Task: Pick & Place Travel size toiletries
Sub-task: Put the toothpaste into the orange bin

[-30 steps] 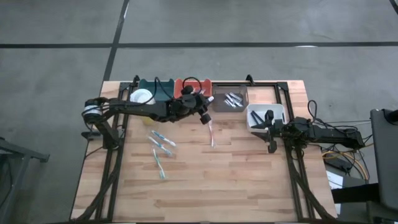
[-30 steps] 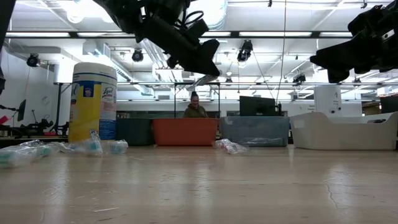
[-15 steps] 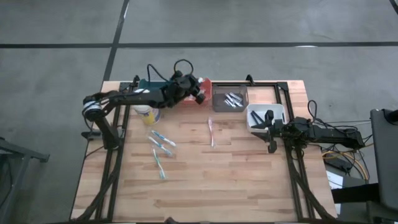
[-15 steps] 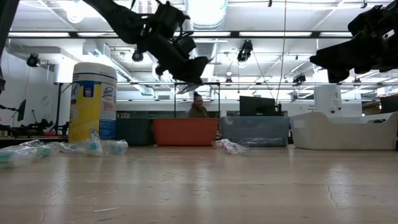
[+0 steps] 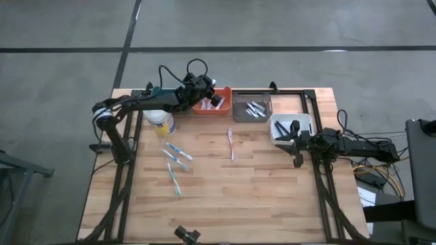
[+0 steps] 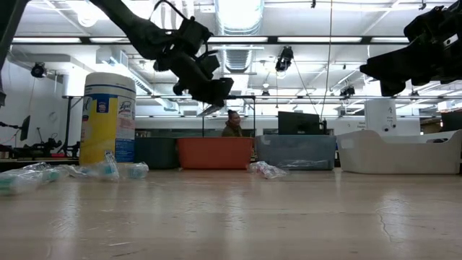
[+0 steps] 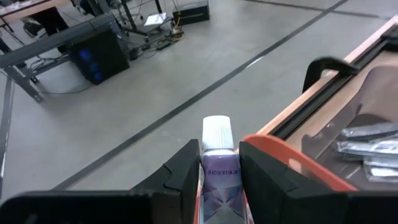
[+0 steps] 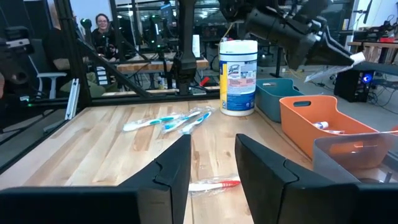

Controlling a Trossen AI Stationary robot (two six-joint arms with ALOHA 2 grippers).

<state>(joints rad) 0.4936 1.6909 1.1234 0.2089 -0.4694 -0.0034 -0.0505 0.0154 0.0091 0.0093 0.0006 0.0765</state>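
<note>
My left gripper (image 5: 215, 99) hovers over the orange bin (image 5: 202, 107) at the table's far edge, shut on a small pale purple tube with a white cap (image 7: 216, 163). The low view shows this gripper (image 6: 210, 92) well above the table. Two teal toothbrushes (image 5: 176, 154) and a third one (image 5: 175, 178) lie flat left of centre. A pink toothbrush (image 5: 231, 144) lies flat mid-table. Silver tubes lie in the grey bin (image 5: 251, 109), dark pieces in the white bin (image 5: 291, 126). My right gripper (image 5: 298, 147) waits open beside the white bin, holding nothing. My left gripper pinches the tube's pale purple body (image 7: 217, 180) between its two fingers. The tube lies along the fingers, with its white cap (image 7: 216, 132) sticking out past the fingertips. The fingers come nearly level from the table's left. The tube is lifted clear, above the orange bin's rim (image 7: 292, 163).
A wipes canister (image 5: 161, 121) stands at the far left, under the left arm. A teal bin (image 8: 281, 93) stands beside the orange bin. A small dark object (image 5: 185, 234) sits at the near edge. Bare wood lies across the table's near half.
My left gripper has swung from above the pink toothbrush toward the table's far edge, carrying the tube, and now hangs over the orange bin. It has stayed shut on the tube. The pink toothbrush has stayed where it was.
</note>
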